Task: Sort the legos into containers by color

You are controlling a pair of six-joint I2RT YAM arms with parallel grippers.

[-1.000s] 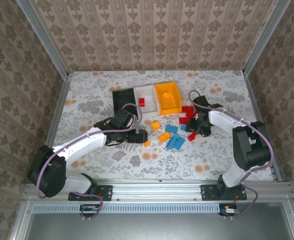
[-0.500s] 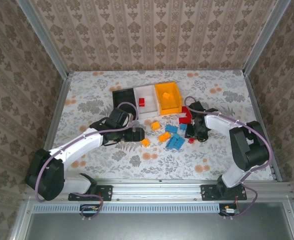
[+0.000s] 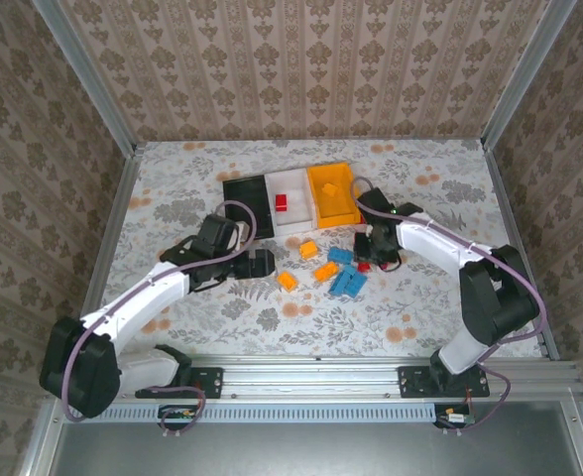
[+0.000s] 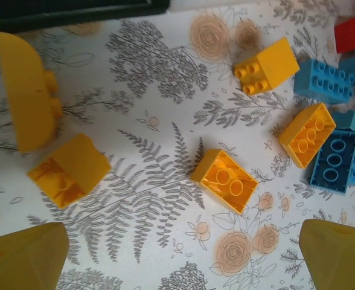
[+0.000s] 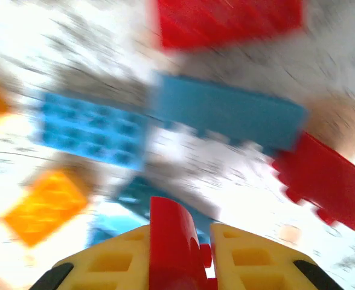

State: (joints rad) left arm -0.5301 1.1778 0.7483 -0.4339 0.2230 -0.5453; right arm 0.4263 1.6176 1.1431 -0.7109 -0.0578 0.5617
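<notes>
R gripper [image 5: 177, 257] is clamped on red lego [image 5: 170, 226]; best lifted straight, clear of blue legos [image 5: 229, 112] ahead, & carried to white bin [image 3: 297, 190] at its left. L gripper [image 4: 181, 244] is spread, orange lego [image 4: 224, 181] just ahead.

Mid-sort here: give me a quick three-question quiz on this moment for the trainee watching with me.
1. True or false: the right fingers are shut on a blue lego.
2. Which container holds a red lego? A black bin, B white bin, C orange bin.
3. Fill in: the left fingers stand ___ above the orange legos.

Key: 1 false, they clamp the gripped red lego. 2 B. 3 open.
</notes>
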